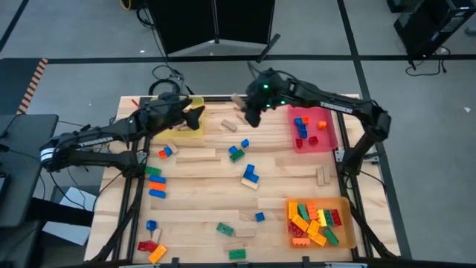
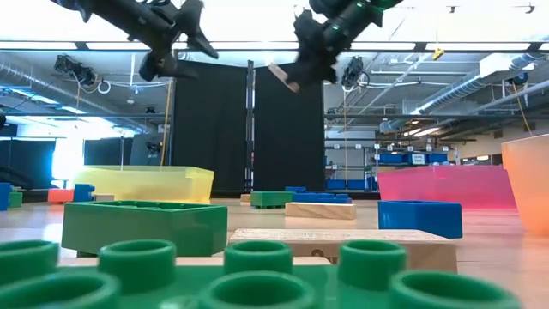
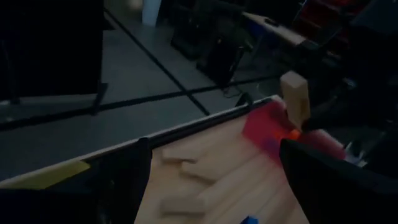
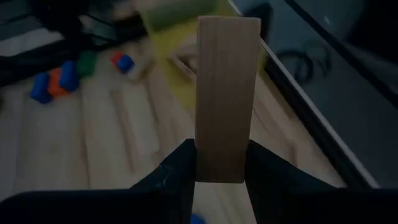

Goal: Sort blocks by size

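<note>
Green studded brick (image 2: 249, 279) fills your low view's foreground. Your right hand (image 1: 251, 112) hangs above the worktop (image 1: 201, 212), between the yellow tray (image 1: 187, 126) and the red tray (image 1: 327, 141), clamped on a tan wooden block (image 4: 227, 99) by one end. Your left hand (image 1: 195, 114) hovers over the yellow tray, fingers spread, empty. Loose blocks (image 1: 249, 175) lie scattered beyond both trays. Risk: gripped only at its end, the block may pivot or slip. Legible writing appears on my left arm: "TROSSEN".
</note>
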Motion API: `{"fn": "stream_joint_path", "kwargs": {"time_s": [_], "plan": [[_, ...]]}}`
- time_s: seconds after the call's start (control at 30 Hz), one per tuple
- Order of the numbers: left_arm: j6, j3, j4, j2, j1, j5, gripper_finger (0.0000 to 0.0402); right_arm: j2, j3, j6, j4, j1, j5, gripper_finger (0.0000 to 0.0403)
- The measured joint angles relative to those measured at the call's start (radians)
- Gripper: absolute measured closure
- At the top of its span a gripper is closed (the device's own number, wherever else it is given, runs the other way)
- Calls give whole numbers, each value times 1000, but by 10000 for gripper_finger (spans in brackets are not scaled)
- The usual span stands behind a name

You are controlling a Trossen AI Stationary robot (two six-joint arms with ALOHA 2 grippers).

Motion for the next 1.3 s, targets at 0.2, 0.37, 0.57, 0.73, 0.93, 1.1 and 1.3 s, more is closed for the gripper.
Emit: {"fn": "stream_joint_path", "kwargs": {"time_s": [0.2,0.37,0.57,0.73,0.93,1.1,1.3], "plan": [[-3,0,191,87,0,14,44,93,127,-80,13,43,-33,282],[-53,0,391,157,0,21,44,110,157,-109,21,60,-46,282],[-202,0,531,196,0,37,44,100,158,-123,10,58,-46,282],[-317,0,540,197,3,91,44,100,158,-137,-12,57,-46,282],[-310,0,530,218,3,112,44,99,158,-158,8,57,-46,282],[-338,0,574,290,3,170,44,99,158,-175,40,57,-58,282],[-362,0,706,364,3,202,49,101,158,-175,31,57,-76,282]]}}
